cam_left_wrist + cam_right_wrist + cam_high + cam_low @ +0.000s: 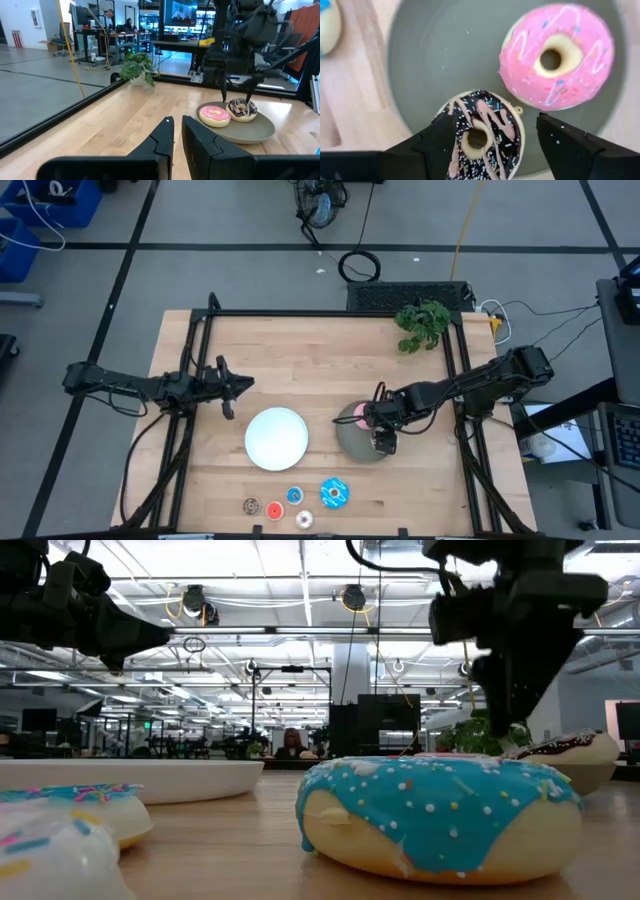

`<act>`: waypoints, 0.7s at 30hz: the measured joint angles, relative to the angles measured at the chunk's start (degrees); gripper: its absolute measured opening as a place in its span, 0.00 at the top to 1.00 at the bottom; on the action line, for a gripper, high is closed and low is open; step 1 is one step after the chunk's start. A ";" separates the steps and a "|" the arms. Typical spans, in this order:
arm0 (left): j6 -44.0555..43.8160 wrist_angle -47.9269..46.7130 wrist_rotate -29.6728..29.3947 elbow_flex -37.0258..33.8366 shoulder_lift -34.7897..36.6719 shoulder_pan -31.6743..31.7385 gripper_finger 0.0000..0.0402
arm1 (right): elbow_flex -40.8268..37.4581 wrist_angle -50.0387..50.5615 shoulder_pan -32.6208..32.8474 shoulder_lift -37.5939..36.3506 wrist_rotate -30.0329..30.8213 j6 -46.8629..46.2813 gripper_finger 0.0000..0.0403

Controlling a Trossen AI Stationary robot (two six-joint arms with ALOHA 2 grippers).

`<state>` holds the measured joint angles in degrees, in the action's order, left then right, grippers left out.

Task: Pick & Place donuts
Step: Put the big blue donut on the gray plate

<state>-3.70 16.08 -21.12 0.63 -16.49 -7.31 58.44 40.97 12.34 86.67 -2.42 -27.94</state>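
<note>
1. I am closing my partly open right gripper [490, 137], hanging straight over the dark brown-sprinkled donut [479, 135], my fingers straddling it and gripping nothing.
2. That donut is lying flat on the grey plate [435, 55], just beside the pink donut [555, 55]; in my left wrist's view the pair seem to be touching or nearly so.
3. Being a ring, the dark donut has no long axis to line up with; what I judge matters is that it sits directly beneath my claw, so any next move is straight up or straight down.
4. My left gripper [232, 386] is waiting well apart, over bare wood beyond the white plate [277, 438], fingers only narrowly parted.
5. The blue-sprinkled donut [334, 493] and the tinier rings are lying near the front edge of the wooden table [300, 360], roughly midway between my arms.
6. A potted plant [422, 322] is standing at the far corner; beyond lies an open workshop floor.
</note>
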 joint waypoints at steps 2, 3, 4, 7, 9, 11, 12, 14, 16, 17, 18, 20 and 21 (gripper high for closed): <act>0.00 0.00 0.00 -0.01 0.00 0.00 0.90 | 2.71 1.99 0.19 -0.13 0.71 -0.05 0.37; 0.00 -0.02 0.00 -0.01 0.00 0.00 0.90 | 3.88 2.13 0.76 -0.71 0.69 -0.41 0.38; 0.00 -0.04 0.00 0.00 -0.01 -0.02 0.90 | 4.90 2.02 1.50 -1.34 0.62 -0.86 0.39; -0.04 -0.23 0.02 -0.01 0.00 0.00 0.90 | 6.81 -1.03 5.06 -3.71 1.01 -1.16 0.43; -0.07 -0.74 0.04 -0.01 0.00 0.00 0.90 | 7.19 -2.67 8.19 -5.93 4.64 -0.97 0.48; -0.07 -1.07 0.02 0.00 -0.02 -0.01 0.90 | 7.27 -3.89 11.56 -8.65 10.10 0.20 0.55; -0.11 -0.98 0.02 0.00 0.00 0.00 0.90 | 7.27 -3.92 13.36 -10.26 12.82 1.11 0.60; -0.11 -1.02 0.02 -0.01 -0.02 -0.01 0.90 | 7.27 -3.85 17.01 -13.73 17.36 3.93 0.69; -0.40 -0.96 0.02 -0.01 0.00 -0.01 0.90 | 6.32 -5.40 20.66 -17.64 22.05 5.95 0.80; -0.52 -1.00 0.02 -0.01 0.00 0.00 0.90 | 5.36 -6.14 22.25 -19.81 24.09 6.83 0.86; -0.52 -1.03 0.02 0.00 -0.02 -0.02 0.90 | 4.15 -6.91 23.51 -22.18 25.81 7.20 0.92; -0.52 -1.01 0.02 0.01 0.00 0.00 0.90 | 0.73 -10.75 25.34 -27.21 28.20 7.79 0.98; -0.52 -1.03 0.02 0.00 -0.01 0.00 0.90 | -1.75 -13.82 26.19 -29.74 29.16 8.03 0.98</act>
<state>-4.23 15.04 -21.10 0.63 -16.50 -7.31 56.68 27.15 38.53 56.93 26.74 -19.91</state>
